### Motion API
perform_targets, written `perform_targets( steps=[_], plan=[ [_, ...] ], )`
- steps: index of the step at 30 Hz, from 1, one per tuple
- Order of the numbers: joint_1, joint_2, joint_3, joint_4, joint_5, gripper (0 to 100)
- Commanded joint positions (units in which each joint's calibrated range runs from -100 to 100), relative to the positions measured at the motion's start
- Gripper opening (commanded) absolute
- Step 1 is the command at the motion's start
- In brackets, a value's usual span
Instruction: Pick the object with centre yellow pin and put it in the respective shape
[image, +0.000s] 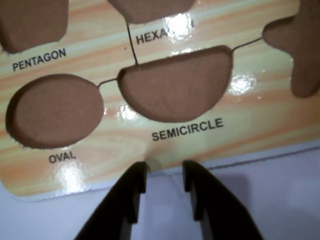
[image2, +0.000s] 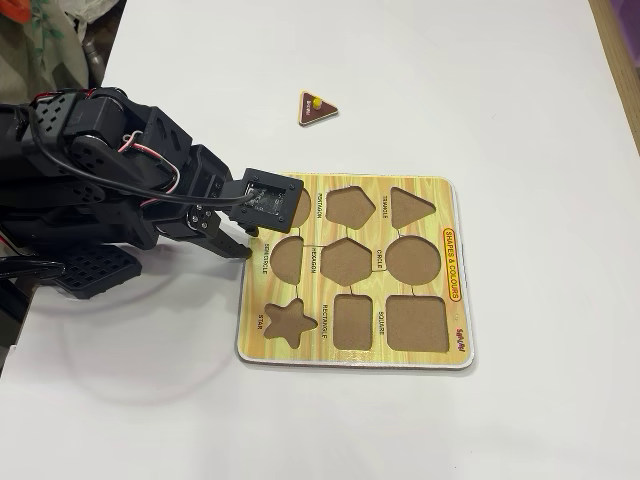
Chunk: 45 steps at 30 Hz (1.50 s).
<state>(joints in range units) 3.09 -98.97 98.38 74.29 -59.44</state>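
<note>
Black arm (image2: 110, 165); red and white wires (image2: 150, 150); black fingers (image: 132, 192)

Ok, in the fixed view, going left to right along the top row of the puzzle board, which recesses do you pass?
Partly hidden recess under the arm's camera → pentagon recess → triangle recess. The maroon triangle piece lies off the board, farther back on the table.
</note>
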Motion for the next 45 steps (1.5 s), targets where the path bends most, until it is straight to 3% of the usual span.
perform_targets(
  steps=[1,10,27,34,45],
  plan=[
    [0.04,1.56,0.18,-0.57,-0.19,9],
    [-0.35,20.48,-8.72,-2.73,-0.19,9],
    [-1.13,60.73,-48.02,-1.61,-0.29,10],
    [-16.08,68.43,-51.53,-2.64,-10.33,10],
    [-36.19,83.99,-66.01,-2.64,-17.18,10]
  ],
)
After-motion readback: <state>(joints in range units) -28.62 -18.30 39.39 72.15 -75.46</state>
